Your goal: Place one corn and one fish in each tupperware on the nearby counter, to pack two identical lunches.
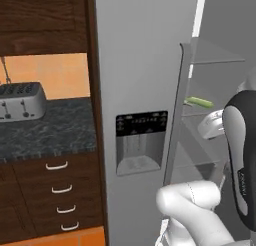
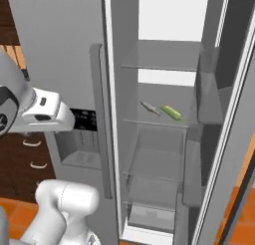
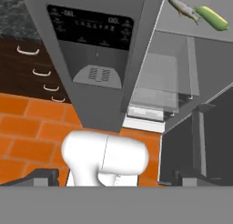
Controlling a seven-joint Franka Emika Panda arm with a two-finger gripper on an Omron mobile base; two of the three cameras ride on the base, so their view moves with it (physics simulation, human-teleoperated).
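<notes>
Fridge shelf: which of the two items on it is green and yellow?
The corn, thick, with green husk. The fish beside it is slender and silvery-grey.

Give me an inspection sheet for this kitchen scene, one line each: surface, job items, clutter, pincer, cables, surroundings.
Surface: black-grey marbled counter left of the fridge, over dark wood drawers with white handles.
Job's things: a slender silvery fish and a green-husked corn lie side by side on a glass shelf in the open fridge; no tupperware seen.
Clutter: silver toaster on the counter.
Pincer: pincer open, holding nothing, fingertips low in the hand view, away from the shelf.
Cables: thin cord rising behind the toaster.
Surroundings: closed grey fridge door with dispenser panel, orange tiled floor, orange wall behind the toaster.
</notes>
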